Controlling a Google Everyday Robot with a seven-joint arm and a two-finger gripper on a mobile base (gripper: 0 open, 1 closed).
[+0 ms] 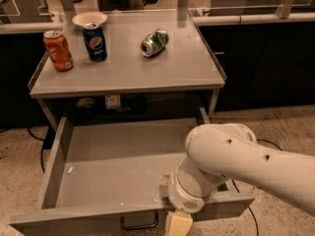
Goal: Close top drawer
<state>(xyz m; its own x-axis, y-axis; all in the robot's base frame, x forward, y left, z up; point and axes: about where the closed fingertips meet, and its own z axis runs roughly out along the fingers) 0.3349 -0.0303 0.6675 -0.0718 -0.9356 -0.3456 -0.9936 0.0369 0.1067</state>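
a wide, shallow grey metal drawer (113, 166) stands open beneath a grey metal bench (128, 73), drawn well out toward the camera. its long axis runs left to right across the view. its plain front faces the viewer along the bottom edge of the picture. a small dark wire handle (140, 224) sits about the middle of that front. the drawer floor is bare grey metal with a few pale crumbs scattered on it.

a thick white robot arm (236, 156) comes in from the right, and its rounded wrist joint hangs over the front right part of the drawer. below the wrist, the cream-coloured gripper (178, 225) is at the very bottom edge of the view. it sits just in front of the drawer front and just right of the handle. it is cut off by the frame, so i cannot tell whether it is open or closed, or whether it touches the front.

in the dark gap under the bench top, behind the drawer, is a small white label (112, 101).

on the bench top, an upright orange soda can (58, 50) is at the left. an upright blue cola can (94, 42) stands just beside it. a shallow white bowl (89, 19) sits behind the blue can. a green can (154, 42) lies on its side near the middle.

a speckled stone floor (19, 181) surrounds the bench, and dark cabinets (266, 63) stand to the right.
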